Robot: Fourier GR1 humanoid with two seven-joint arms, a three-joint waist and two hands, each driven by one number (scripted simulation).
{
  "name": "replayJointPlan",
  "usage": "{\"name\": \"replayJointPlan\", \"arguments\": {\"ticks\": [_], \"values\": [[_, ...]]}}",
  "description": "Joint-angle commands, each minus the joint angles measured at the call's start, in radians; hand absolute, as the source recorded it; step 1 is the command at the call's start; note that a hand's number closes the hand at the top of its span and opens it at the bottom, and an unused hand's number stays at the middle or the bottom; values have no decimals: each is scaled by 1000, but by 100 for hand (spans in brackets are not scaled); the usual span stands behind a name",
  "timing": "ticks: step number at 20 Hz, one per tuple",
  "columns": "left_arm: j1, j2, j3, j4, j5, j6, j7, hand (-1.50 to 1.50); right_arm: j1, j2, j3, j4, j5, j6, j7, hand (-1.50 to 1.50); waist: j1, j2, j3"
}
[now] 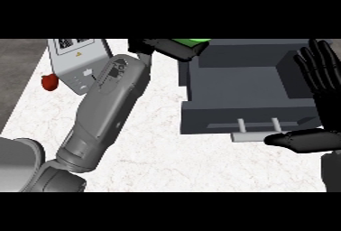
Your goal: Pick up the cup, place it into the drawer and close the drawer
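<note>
Green cup (194, 42) at the open drawer's (233, 85) far left corner, the left hand (163, 47) curled round it. We judge it light, rigid and slick, so a side-wall hold suits. Right hand (321, 85) rests with fingers straight.

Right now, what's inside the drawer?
The drawer shows only its bare grey floor. The green cup is near its back left corner, in the left hand. The right hand covers the drawer's right side.
</note>
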Motion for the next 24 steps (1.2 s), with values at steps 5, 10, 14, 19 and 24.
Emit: {"name": "replayJointPlan", "arguments": {"ticks": [5,10,14,19,24], "values": [[-222,-2,-130,260,100,167,130,150,-69,6,27,34,5,7,-4,-150,-50,15,1],[-252,-2,-201,379,124,177,144,150,-95,-3,1,64,-21,15,-12,-150,-80,26,2],[-230,-2,-292,410,148,113,187,150,-90,-19,9,55,-44,54,-6,-150,-125,28,2],[-204,-2,-354,453,144,72,180,150,-150,22,63,60,-9,22,1,-150,-152,45,2],[-146,-2,-367,402,223,87,137,-150,-166,25,79,62,-41,59,-7,-150,-188,48,1]]}}
